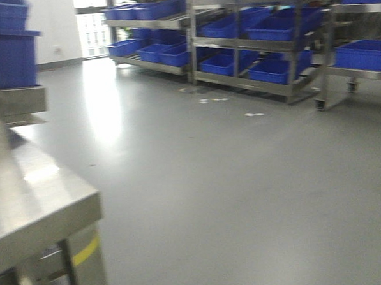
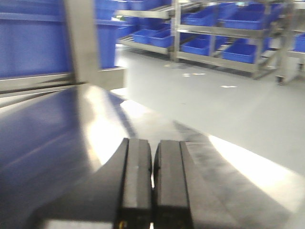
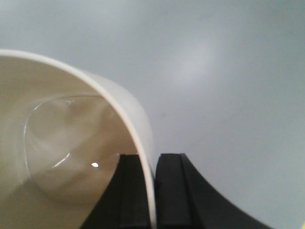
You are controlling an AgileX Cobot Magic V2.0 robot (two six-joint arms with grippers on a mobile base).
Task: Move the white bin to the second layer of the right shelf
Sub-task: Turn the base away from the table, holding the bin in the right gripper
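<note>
The white bin (image 3: 71,143) fills the left of the right wrist view, glossy cream, and I see into its empty inside. My right gripper (image 3: 153,160) is shut on the bin's wall, one finger inside and one outside, above grey floor. My left gripper (image 2: 152,143) is shut with nothing in it, over a flat shiny steel surface (image 2: 57,124). Steel racks (image 1: 249,43) with blue crates stand across the floor in the front view. The rack at the far right (image 1: 356,75) is blurred, so I cannot tell which level is the right shelf second layer. Neither gripper shows in the front view.
A flat steel table (image 1: 40,201) with a yellow-marked leg stands close at the left. Stacked blue crates (image 1: 7,56) sit on a steel ledge behind it. Grey floor (image 1: 244,197) stretches to the racks, with small white marks (image 1: 253,114) on it.
</note>
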